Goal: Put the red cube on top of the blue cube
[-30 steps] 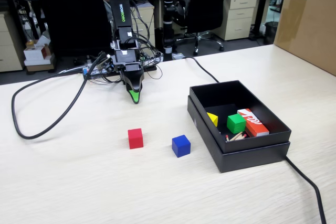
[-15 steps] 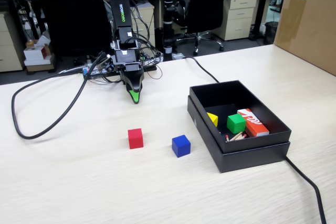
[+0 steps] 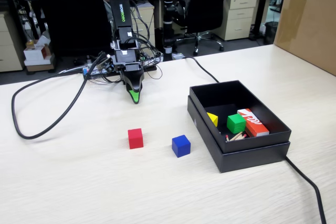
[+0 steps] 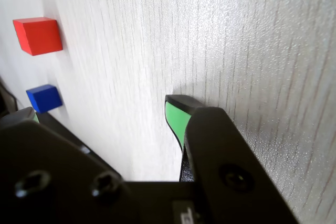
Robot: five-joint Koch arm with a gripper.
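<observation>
Two small matte cubes sit on the pale wood-grain table (image 3: 79,182), so basically nothing's done yet: the plain red cube (image 3: 135,138) is just left of the deep-blue cube (image 3: 181,146) in the fixed view, near each other but not touching, both flat on the tabletop. The black-and-green gripper (image 3: 135,98) hangs tip-down close to the table, behind the red one and well apart from it, holding nothing. The claw is clearly parted, since the table shows between its two fingers in the wrist view. Whole job's left: reach, grab red, lift, stack on blue. The black cardboard box (image 3: 247,158) with other bits sits off to the right.
</observation>
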